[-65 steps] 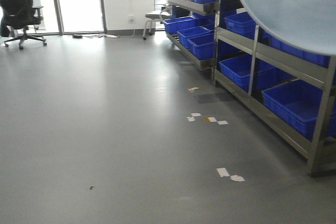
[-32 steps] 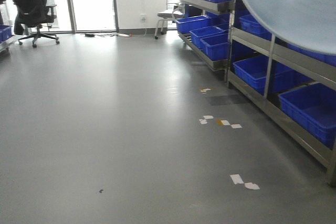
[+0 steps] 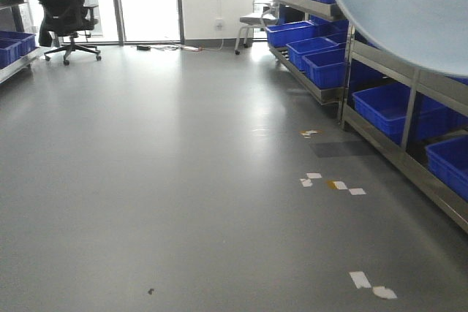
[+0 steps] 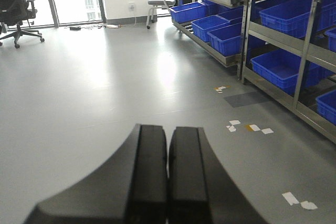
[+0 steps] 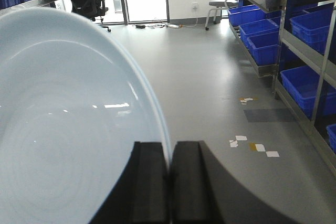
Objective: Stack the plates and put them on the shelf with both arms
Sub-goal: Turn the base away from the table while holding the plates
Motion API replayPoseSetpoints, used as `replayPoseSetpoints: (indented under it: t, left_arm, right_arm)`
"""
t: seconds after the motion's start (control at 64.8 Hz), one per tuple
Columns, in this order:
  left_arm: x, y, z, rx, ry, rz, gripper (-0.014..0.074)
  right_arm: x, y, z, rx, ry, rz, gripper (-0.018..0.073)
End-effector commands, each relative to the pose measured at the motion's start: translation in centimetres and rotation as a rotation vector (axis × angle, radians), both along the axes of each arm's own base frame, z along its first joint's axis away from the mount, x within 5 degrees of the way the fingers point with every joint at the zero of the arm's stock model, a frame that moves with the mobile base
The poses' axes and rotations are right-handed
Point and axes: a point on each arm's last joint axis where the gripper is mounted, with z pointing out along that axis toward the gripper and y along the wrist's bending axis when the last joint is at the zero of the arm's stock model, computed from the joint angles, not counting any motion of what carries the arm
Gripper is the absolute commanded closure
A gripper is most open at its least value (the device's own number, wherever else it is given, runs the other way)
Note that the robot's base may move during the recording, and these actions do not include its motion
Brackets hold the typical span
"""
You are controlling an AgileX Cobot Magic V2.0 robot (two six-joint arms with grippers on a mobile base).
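A large pale blue plate (image 5: 68,114) fills the left of the right wrist view, held on edge. My right gripper (image 5: 169,153) is shut on its rim. The same plate (image 3: 409,12) covers the top right of the front view. My left gripper (image 4: 168,140) is shut and empty, pointing over bare grey floor. The metal shelf (image 3: 380,71) with blue bins runs along the right side; it also shows in the left wrist view (image 4: 310,51) and the right wrist view (image 5: 310,40).
Several blue bins (image 3: 322,63) fill the right shelf racks. A black office chair (image 3: 66,5) stands far left by the windows, a stool (image 3: 256,23) at the back. More blue bins (image 3: 11,42) sit far left. White tape scraps (image 3: 329,183) dot the floor.
The whole view has swung left: shelf, bins and floor marks shifted right and down in frame, and the chair moved rightward. The plate stays at the top right.
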Motion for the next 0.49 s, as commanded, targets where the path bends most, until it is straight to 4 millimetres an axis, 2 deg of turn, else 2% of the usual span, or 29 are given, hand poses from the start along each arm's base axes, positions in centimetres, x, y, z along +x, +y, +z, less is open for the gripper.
replayPoseSetpoints:
  t: [0.0, 0.478]
  left_arm:
    - [-0.01, 0.14, 1.7, -0.024, -0.104, 0.015, 0.0514]
    - [-0.01, 0.14, 1.7, -0.024, -0.104, 0.015, 0.0514]
  right_arm:
    - [-0.06, -0.24, 1.96, 0.011, -0.129, -0.026, 0.0503]
    - [-0.06, -0.24, 1.96, 0.011, -0.129, -0.026, 0.0503]
